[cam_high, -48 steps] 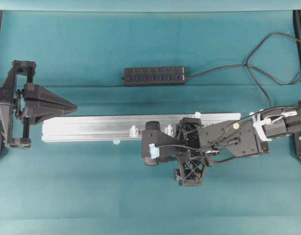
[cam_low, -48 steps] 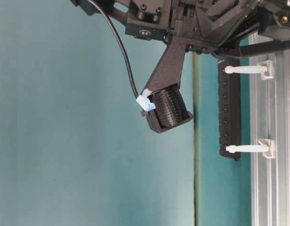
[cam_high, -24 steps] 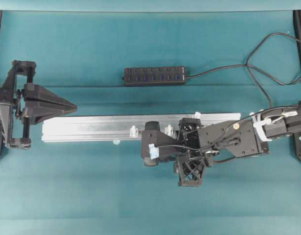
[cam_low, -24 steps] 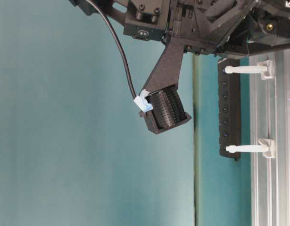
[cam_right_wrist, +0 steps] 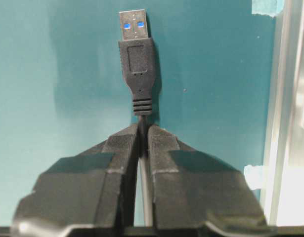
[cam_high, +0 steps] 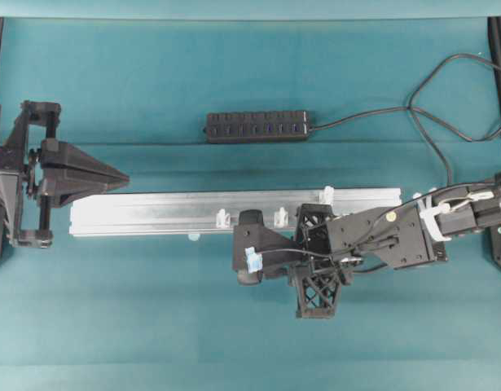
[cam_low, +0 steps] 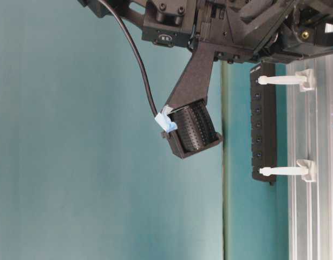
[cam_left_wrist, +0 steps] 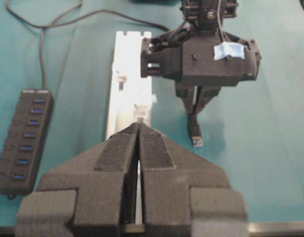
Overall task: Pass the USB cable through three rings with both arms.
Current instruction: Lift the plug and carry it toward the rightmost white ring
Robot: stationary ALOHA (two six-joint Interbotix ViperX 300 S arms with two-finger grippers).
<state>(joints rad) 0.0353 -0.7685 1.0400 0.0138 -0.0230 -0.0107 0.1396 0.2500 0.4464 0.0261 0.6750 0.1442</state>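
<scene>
Fingers of the right gripper [cam_right_wrist: 142, 129] are clenched on the USB cable [cam_right_wrist: 138, 74] just behind its plug, beside the rail [cam_high: 152, 213]. Left gripper [cam_left_wrist: 138, 129] is closed, empty. Keep plug level, aim at nearest ring [cam_high: 280, 217].

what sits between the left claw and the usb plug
In the left wrist view only the silver rail's end and bare teal cloth separate the left claw from the USB plug.
</scene>
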